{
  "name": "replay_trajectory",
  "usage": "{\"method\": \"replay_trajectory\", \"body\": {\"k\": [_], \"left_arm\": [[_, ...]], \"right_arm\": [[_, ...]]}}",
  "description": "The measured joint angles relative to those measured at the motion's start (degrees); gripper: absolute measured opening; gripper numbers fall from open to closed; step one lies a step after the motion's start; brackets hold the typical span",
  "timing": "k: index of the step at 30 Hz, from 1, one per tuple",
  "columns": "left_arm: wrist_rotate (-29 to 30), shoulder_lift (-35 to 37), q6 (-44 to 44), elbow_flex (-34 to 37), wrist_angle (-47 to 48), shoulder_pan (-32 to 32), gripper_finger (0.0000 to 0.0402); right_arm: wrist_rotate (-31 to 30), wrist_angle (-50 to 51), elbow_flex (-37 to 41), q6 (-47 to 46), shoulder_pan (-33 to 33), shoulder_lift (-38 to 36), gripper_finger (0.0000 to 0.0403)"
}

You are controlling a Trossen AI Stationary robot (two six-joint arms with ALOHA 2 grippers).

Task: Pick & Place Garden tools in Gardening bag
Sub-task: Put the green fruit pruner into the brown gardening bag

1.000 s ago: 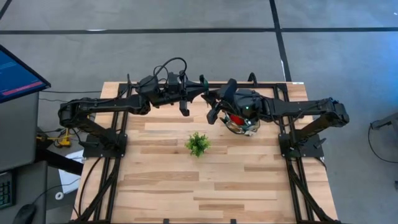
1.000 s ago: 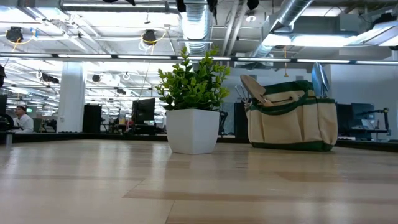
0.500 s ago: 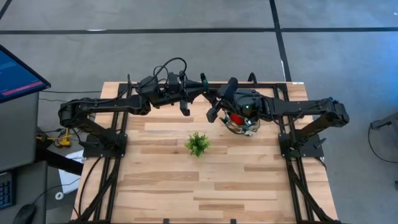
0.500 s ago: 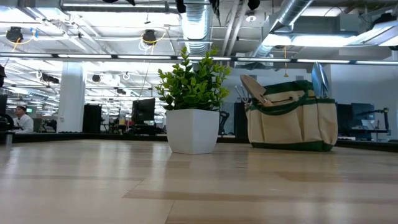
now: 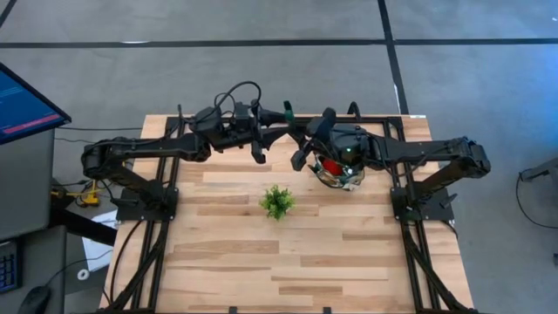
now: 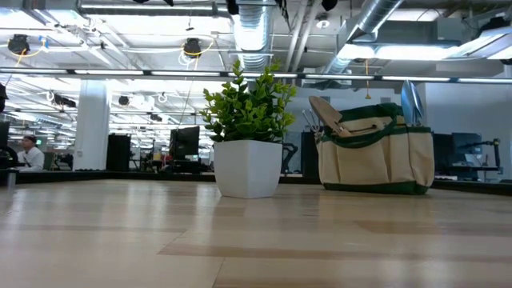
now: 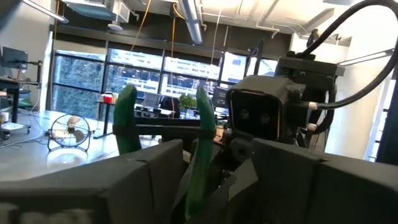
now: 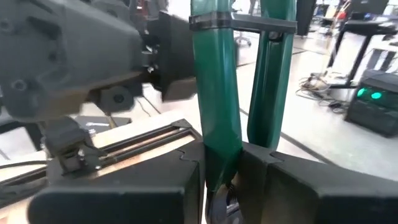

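Your right gripper (image 8: 233, 168) pinches one handle of the green-handled pruning shears (image 5: 286, 113), held in the air at upper centre of the high view. Your left gripper (image 7: 208, 165) stands spread wide around the other handle. The beige fabric gardening bag with dark green rim (image 6: 376, 152) sits right of the potted leafy plant (image 6: 250, 132), mid-frame in the low view.
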State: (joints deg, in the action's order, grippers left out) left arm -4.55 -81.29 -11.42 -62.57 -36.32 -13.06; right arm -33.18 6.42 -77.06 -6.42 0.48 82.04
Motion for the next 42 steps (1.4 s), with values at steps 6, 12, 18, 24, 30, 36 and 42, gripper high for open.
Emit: {"method": "replay_trajectory", "body": {"k": [6,12,18,24,30,36,42], "left_arm": [[-0.27,1.83,0.44,0.06,1.41,-0.2,0.0188],[-0.25,5.4,0.96,1.49,1.6,-0.51,0.0183],[-0.2,10.12,1.09,4.8,1.81,-0.51,0.0182],[-0.18,13.65,1.07,6.99,1.93,-0.5,0.0182],[-0.18,14.7,0.89,7.98,1.93,-0.5,0.0182],[-0.17,14.33,0.45,8.13,2.02,-0.5,0.0182],[-0.18,14.28,0.44,8.15,2.03,-0.46,0.0182]], "right_arm": [[-2.5,3.55,-0.12,0.96,0.53,-3.49,0.0044],[-5.66,14.84,-0.02,-3.68,0.62,-7.54,0.0043],[-4.79,28.67,0.07,-12.69,0.62,-8.96,0.0041],[-0.53,33.94,2.51,-19.32,0.51,-8.78,0.0039],[1.75,34.55,9.37,-24.79,0.53,-8.7,0.0034],[2.26,34.93,13.93,-28.64,0.51,-8.65,0.0029],[2.26,35.22,17.47,-28.45,-0.25,-8.65,0.0029]]}}
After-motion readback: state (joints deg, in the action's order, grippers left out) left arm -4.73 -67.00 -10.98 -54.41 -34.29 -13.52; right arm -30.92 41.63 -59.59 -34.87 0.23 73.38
